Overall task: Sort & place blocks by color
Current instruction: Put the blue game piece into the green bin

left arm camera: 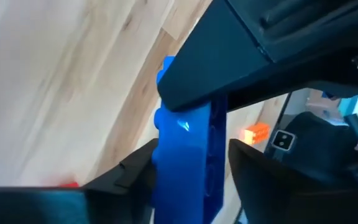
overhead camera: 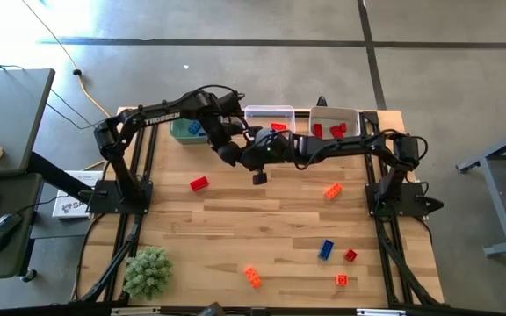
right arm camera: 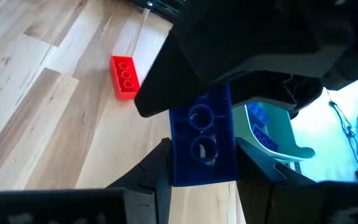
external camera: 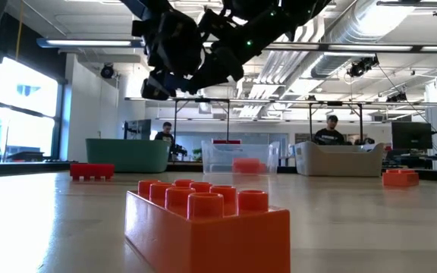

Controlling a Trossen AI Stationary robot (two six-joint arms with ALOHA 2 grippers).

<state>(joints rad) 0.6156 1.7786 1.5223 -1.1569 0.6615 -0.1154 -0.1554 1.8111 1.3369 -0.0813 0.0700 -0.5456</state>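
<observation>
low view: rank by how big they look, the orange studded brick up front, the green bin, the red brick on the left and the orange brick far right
1. Orange studded plastic brick up front, only because it is nearest the camera.
2. Green plastic bin.
3. Red studded brick on the left.
4. Orange studded brick far right, close to the red one in size.

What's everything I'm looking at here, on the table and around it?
table: one, pale wood
bins: three, far edge; teal, clear, white
binned blocks: blue in teal, one red in clear, red in white
loose red blocks: two, left-centre, near right
loose orange blocks: three, right, near edge
loose blue block: one, near right
held blue block: one, mid-air between both grippers
green plant: one, near-left corner
people: two, in the room behind
right gripper: shut on the held blue block
left gripper: at the same block, near the bins
</observation>
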